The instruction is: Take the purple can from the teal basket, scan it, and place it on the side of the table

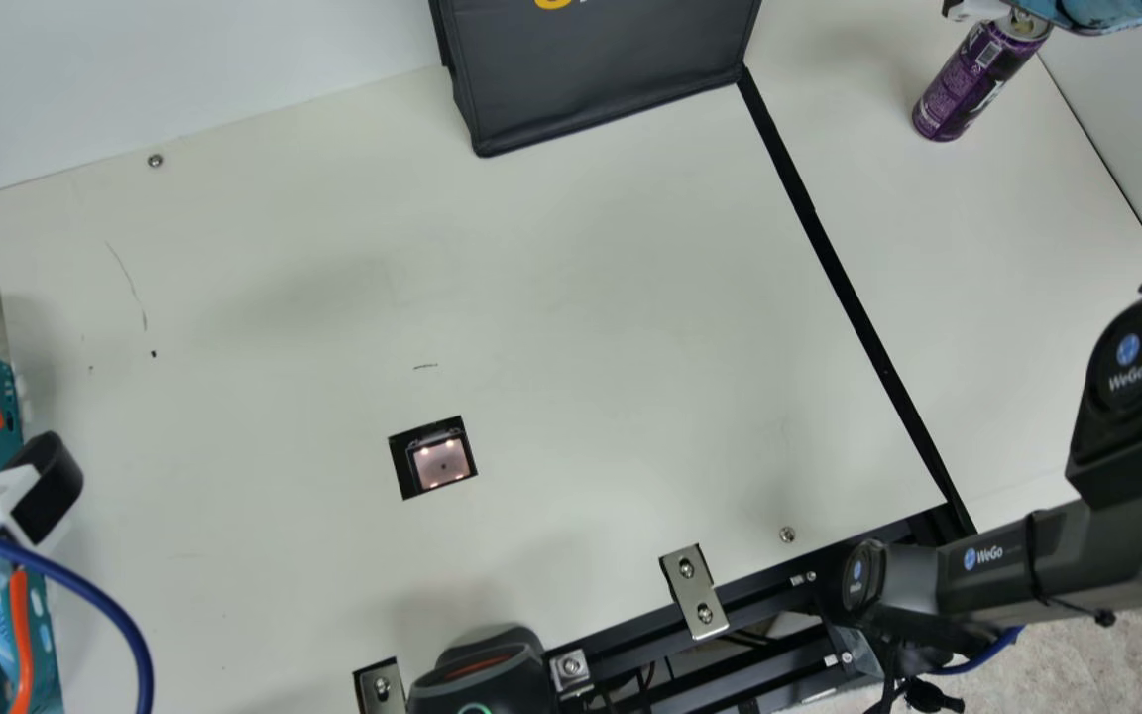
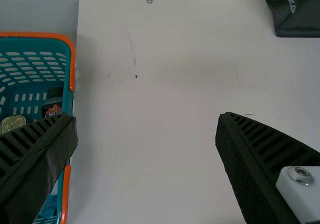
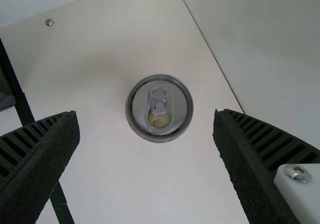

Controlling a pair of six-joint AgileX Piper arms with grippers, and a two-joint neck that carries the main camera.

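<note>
Judged at the closing part of the placing step, with set-down apparently done. Found purple can standing upright on the far right of the surface, right of the black strip. Recorded right gripper above it, released, with a fingertip well apart from the can on either side. Recorded left gripper at the left, beside the teal basket, also released and grasping nothing. Noted scanner window in the surface, left of the strip and well apart from the can. Cannot confirm a completed scan from these views; presumed done, given the can's resting place. Next, calls for raising the right gripper straight up, fingers kept wide, then drawing it clear. Sideways drift during the lift no longer risks tipping the can.
</note>
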